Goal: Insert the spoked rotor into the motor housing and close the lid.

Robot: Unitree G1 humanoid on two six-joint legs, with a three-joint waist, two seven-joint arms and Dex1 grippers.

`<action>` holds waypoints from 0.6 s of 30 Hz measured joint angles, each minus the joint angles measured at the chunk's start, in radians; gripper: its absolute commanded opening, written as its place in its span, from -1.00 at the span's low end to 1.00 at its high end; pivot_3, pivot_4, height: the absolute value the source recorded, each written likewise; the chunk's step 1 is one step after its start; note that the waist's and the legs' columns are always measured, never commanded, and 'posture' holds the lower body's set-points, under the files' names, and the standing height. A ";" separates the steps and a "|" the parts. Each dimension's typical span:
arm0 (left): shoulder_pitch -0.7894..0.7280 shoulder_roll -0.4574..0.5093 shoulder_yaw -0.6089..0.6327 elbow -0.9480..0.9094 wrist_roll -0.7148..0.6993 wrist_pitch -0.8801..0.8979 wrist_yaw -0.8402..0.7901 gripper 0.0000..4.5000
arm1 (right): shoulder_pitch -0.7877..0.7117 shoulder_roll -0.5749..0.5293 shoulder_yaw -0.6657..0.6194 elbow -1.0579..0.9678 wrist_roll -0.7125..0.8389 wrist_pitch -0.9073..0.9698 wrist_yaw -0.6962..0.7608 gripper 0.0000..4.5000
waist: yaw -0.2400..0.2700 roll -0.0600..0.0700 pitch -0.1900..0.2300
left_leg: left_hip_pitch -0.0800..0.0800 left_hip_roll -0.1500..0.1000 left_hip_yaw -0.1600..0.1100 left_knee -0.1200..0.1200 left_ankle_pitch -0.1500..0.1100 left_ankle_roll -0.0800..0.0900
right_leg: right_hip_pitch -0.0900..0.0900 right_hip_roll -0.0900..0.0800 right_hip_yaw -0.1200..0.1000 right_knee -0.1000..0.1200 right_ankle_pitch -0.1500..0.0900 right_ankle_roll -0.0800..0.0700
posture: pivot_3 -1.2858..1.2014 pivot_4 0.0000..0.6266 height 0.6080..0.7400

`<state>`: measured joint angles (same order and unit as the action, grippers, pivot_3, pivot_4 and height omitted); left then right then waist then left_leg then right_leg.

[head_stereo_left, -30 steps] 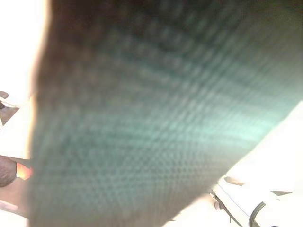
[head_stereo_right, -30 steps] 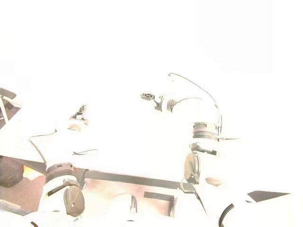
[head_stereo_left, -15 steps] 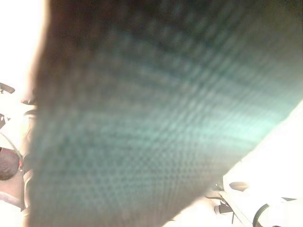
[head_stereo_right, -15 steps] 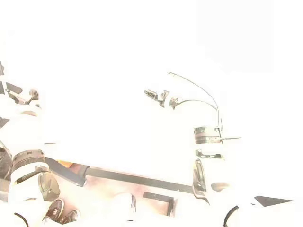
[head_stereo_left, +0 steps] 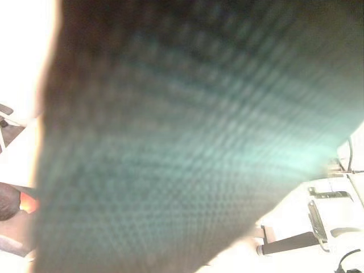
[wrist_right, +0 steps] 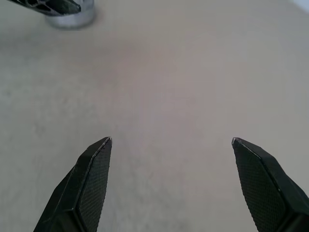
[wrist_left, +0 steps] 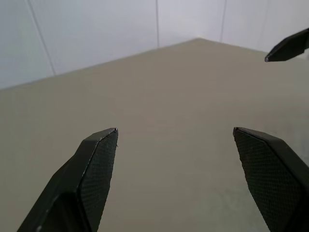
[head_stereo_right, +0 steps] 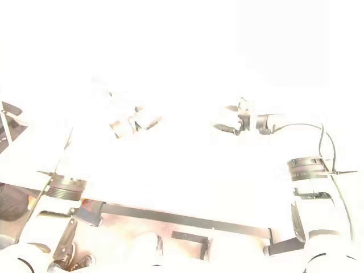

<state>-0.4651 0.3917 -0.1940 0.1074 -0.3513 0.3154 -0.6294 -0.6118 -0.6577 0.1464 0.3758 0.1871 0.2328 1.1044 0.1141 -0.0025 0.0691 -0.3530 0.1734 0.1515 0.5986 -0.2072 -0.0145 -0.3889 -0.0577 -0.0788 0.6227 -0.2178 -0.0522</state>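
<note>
- Beige tabletop (wrist_left: 159,145) spreads beneath both grippers, matte and faintly speckled, running back to a far corner where it meets pale panelled walls (wrist_left: 96,34).
- Left gripper (wrist_left: 175,133) has its two black fingers spread wide apart with nothing between them, only bare tabletop showing in the gap.
- Right gripper (wrist_right: 171,141) likewise has its textured black fingers (wrist_right: 94,183) set well apart and empty, hanging above the table surface without touching it.
- A dark pointed fingertip (wrist_left: 288,47), seemingly the other gripper's, shows in the left wrist view, raised over the tabletop towards its far corner.
- A round silvery metal part (wrist_right: 71,18) rests on the tabletop well beyond the right gripper; it is cut off by the picture's edge, so whether it is the motor housing or the rotor cannot be told. The left gripper's dark latticed finger is held above the table in front of it.
- In the right eye view the two arms reach forward over the table's near edge (head_stereo_right: 182,219), far apart from each other.
- A dark green woven surface (head_stereo_left: 187,142) lies close across the left eye view.
</note>
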 measured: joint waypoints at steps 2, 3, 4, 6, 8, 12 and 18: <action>0.036 -0.013 -0.038 0.004 0.029 0.000 -0.010 0.79 | 0.026 0.001 0.027 0.006 -0.038 -0.030 -0.011 1.00 | -0.004 0.001 0.000 | 0.000 0.001 0.000 0.000 0.000 0.000 | -0.001 0.000 0.000 0.001 0.000 -0.001 | 0.03 -1.00 1.00; 0.045 -0.020 -0.046 0.008 0.042 0.000 -0.013 0.79 | 0.034 0.001 0.029 0.007 -0.050 -0.037 -0.015 1.00 | -0.005 0.001 0.001 | 0.000 0.001 0.000 0.000 0.000 0.002 | -0.002 0.000 -0.001 0.001 0.000 -0.001 | 0.03 -1.00 1.00; 0.048 -0.026 -0.046 0.009 0.049 0.000 -0.014 0.79 | 0.038 0.003 0.028 0.007 -0.058 -0.038 -0.023 1.00 | -0.005 0.001 0.001 | 0.000 0.001 0.000 0.000 0.000 0.003 | -0.002 0.000 -0.001 0.001 0.000 -0.001 | 0.03 -1.00 1.00; 0.048 -0.030 -0.042 0.002 0.052 0.002 -0.016 0.79 | 0.039 0.010 0.025 -0.001 -0.062 -0.039 -0.040 1.00 | -0.008 0.002 0.001 | 0.001 0.000 0.000 0.000 0.000 0.004 | 0.001 0.000 -0.001 0.000 0.000 -0.002 | 0.03 -1.00 1.00; 0.048 -0.033 -0.034 -0.005 0.055 0.004 -0.017 0.79 | 0.041 0.018 0.024 -0.014 -0.062 -0.038 -0.047 1.00 | -0.009 0.002 0.001 | 0.003 0.000 0.000 0.000 0.000 0.004 | 0.003 0.000 -0.001 0.000 0.000 -0.002 | 0.03 -1.00 1.00; 0.048 -0.035 -0.028 -0.007 0.063 0.013 -0.018 0.79 | 0.042 0.019 0.024 -0.016 -0.063 -0.041 -0.056 1.00 | -0.009 0.002 0.000 | 0.003 0.000 0.000 0.000 0.000 0.005 | 0.003 0.000 -0.001 0.000 0.000 -0.002 | 0.03 -1.00 1.00; 0.046 -0.053 -0.028 -0.005 0.081 0.013 -0.016 0.79 | 0.040 0.019 0.023 0.038 -0.092 -0.082 -0.085 1.00 | -0.009 0.002 0.000 | 0.002 0.000 0.000 0.000 0.000 0.005 | 0.003 0.000 -0.001 0.000 0.000 -0.002 | 0.03 -1.00 1.00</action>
<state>-0.4188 0.3390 -0.2222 0.1020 -0.2700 0.3288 -0.6453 -0.5716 -0.6387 0.1690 0.4137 0.0952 0.1504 1.0197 0.1048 -0.0004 0.0695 -0.3509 0.1736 0.1514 0.5988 -0.2073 -0.0092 -0.3864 -0.0575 -0.0794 0.6227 -0.2176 -0.0540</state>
